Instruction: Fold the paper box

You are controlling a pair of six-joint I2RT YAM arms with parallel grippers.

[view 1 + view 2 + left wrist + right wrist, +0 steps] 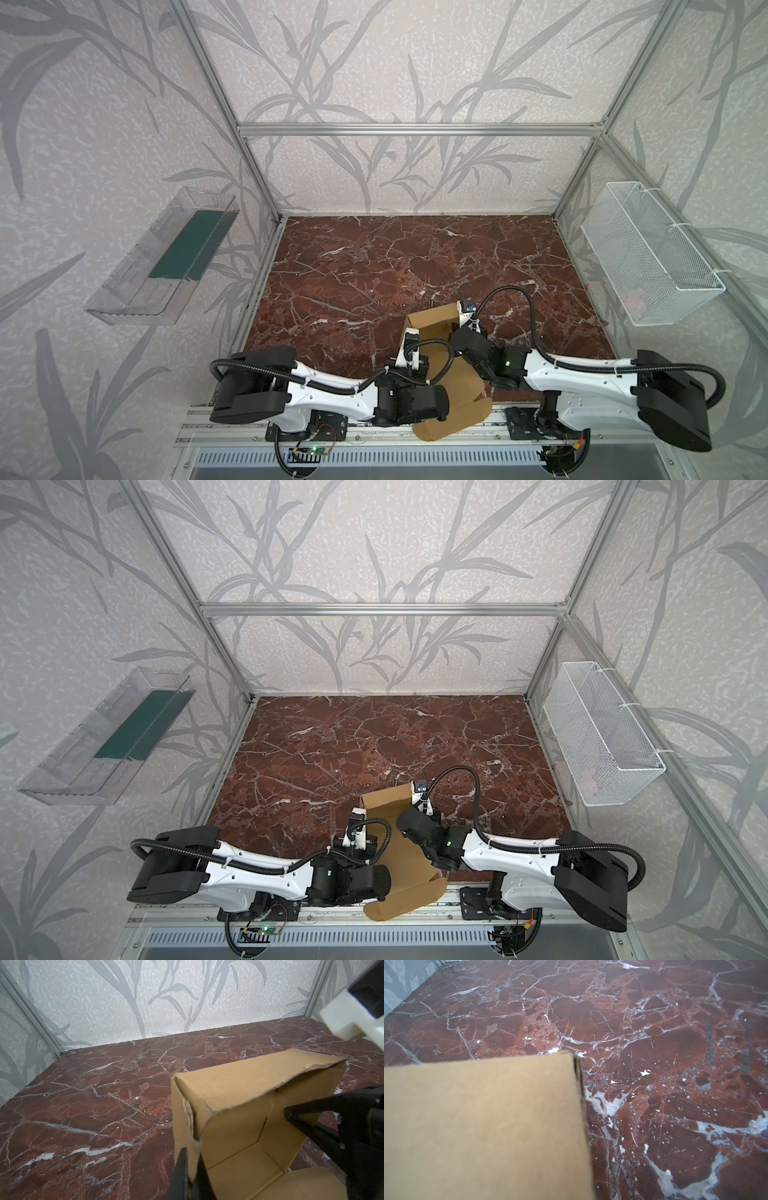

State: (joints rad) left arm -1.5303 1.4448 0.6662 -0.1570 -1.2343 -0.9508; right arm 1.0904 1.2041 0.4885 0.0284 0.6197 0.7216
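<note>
Paper box (432, 328) sits near-centre on the table (374, 270), btwn both arms. Far, left & right walls are up. Lid flap (453, 407) lies flat over the near edge. Left gripper (191, 1154) pinches the left wall. Right gripper (291, 1113) is closed, apparently on the right wall. We reckon approx. halfway.

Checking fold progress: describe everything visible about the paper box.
The paper box is plain tan corrugated cardboard, half folded: three walls stand upright around its base, while a rounded flap extends past the table's near edge. The left gripper pinches one side wall; the right gripper is shut on the opposite wall.
</note>
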